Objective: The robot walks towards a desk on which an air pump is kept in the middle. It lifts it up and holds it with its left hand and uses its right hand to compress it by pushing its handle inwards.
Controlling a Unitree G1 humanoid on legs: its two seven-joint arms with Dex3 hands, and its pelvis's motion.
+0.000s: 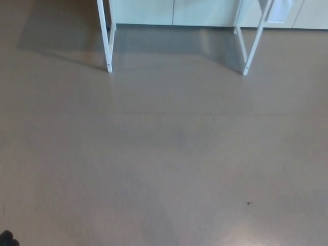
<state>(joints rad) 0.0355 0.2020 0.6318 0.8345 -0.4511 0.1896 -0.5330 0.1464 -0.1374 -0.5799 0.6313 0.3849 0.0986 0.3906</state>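
The biggest thing here is the floor (pixel 164 169). It is smooth and brownish grey, and it fills nearly the whole view. It looks this big because the head camera is tipped down at the ground in front of the robot.

Next biggest is the pale wall or cupboard front (pixel 174 11) along the top edge.

In front of it stand white desk legs. The left pair of legs (pixel 107 41) and the right pair of legs (pixel 252 46) come down from the top edge and rest on the floor. A dark shadow (pixel 61 41) lies on the floor beside and between them. The desk top is out of the picture, above the edge.

The air pump cannot be seen. The task says it sits in the middle of the desk, so it is probably up there, out of view. Which way it points, and which way its long side runs, cannot be told from here.

A tiny dark speck (pixel 249 203) lies on the floor, low and to the right.

A small black shape (pixel 6 239) pokes in at the bottom left corner. It is the tip of the robot's left gripper. No more of either hand shows, so nothing can be said about what the hands hold or how far apart their fingers are.

The robot seems well apart from the desk, so the job looks like it is at the walking part.
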